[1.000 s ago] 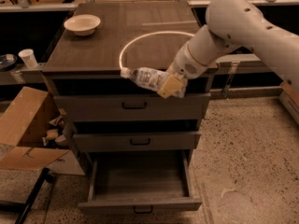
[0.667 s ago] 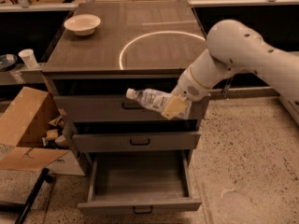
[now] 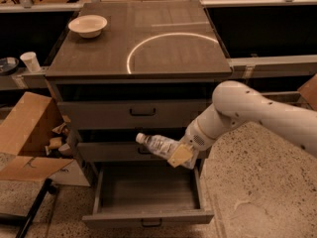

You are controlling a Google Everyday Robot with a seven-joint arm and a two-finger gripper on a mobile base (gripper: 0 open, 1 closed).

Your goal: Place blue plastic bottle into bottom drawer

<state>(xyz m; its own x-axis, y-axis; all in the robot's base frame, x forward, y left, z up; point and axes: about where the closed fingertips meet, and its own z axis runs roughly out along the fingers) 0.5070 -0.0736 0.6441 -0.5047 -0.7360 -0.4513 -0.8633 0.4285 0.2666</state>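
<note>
My gripper [image 3: 179,155] is shut on the blue plastic bottle [image 3: 157,144], a small clear bottle with a white cap pointing left. It holds the bottle on its side, in front of the middle drawer and above the open bottom drawer [image 3: 148,216]. The bottom drawer is pulled out, a wide shallow grey tray with a dark handle on its front; nothing shows inside it. My white arm reaches in from the right.
A white bowl [image 3: 87,25] stands on the cabinet top at the back left, beside a white ring mark. The top drawer [image 3: 142,112] and the middle drawer are shut. An open cardboard box [image 3: 27,138] lies on the floor to the left. A white cup [image 3: 30,61] stands on a ledge to the left.
My gripper has carried the bottle down from the level of the top drawer to the front of the middle drawer, just above the open bottom drawer. The view has not shifted.
</note>
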